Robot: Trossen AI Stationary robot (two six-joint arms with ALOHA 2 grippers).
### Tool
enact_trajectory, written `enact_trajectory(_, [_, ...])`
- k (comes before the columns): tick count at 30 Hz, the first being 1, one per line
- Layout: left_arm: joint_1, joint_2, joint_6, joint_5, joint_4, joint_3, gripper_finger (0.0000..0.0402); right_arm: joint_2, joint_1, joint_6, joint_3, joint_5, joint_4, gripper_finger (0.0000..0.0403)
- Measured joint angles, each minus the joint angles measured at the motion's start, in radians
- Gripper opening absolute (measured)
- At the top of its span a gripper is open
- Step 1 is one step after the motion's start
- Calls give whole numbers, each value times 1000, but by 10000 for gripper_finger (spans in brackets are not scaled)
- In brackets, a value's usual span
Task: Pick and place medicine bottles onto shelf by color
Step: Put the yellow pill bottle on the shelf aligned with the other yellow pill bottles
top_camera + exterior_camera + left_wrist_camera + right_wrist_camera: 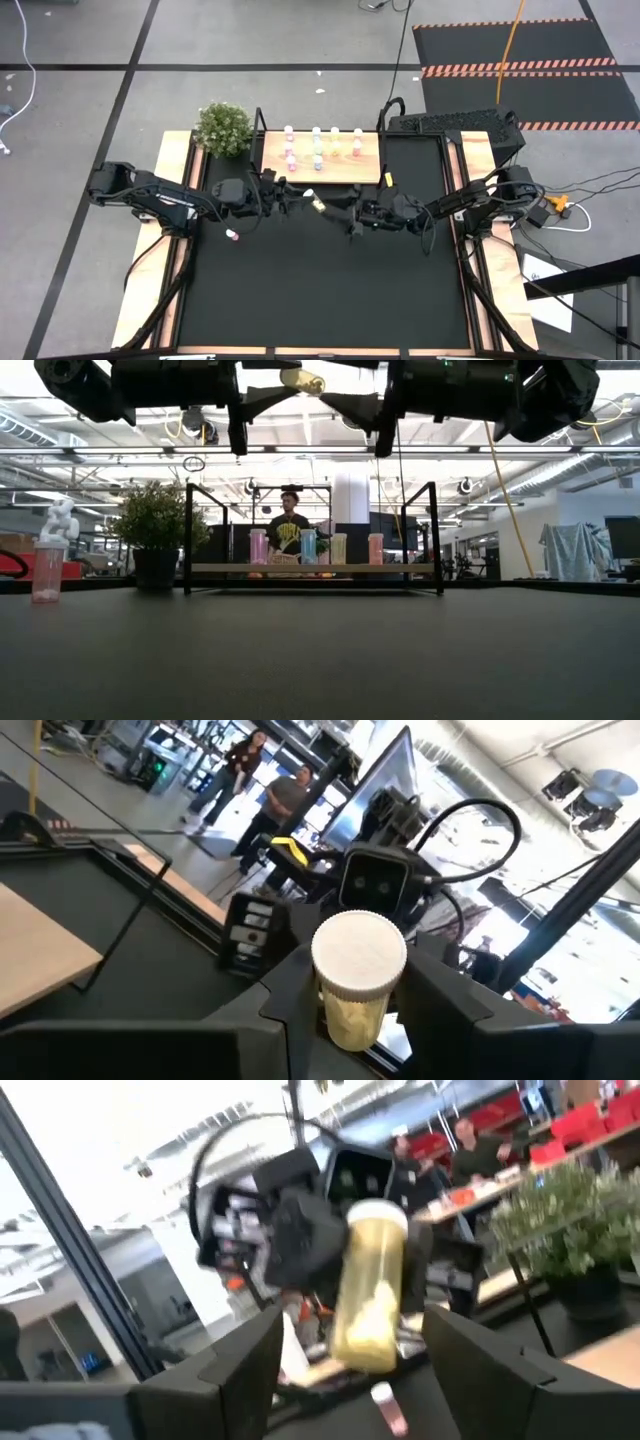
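Black table [320,290] | both hands level, meeting midair | left hand [300,195] grips yellow bottle [314,200]

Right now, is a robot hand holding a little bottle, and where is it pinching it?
Yes. The left gripper pinches the yellow bottle by its body, below the white cap. The right gripper straddles it, open.

I can't read any writing from here. The yellow bottle [356,982] carries no label I can make out, the bottles on the shelf [320,170] show only colour, and the screens in the room behind are too blurred for words.
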Motion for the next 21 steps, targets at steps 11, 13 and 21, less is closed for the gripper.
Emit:
enact_trajectory(11, [0, 0, -32, -142, -5, 21, 127, 0, -13, -55, 0, 41, 32, 211])
enact_trajectory(13, [0, 0, -33, -154, -6, 50, 127, 0, -13, -109, 0, 103, 58, 221])
enact_trajectory(21, [0, 0, 69, -156, -69, 166, 127, -1, -13, -251, 0, 162, 146, 268])
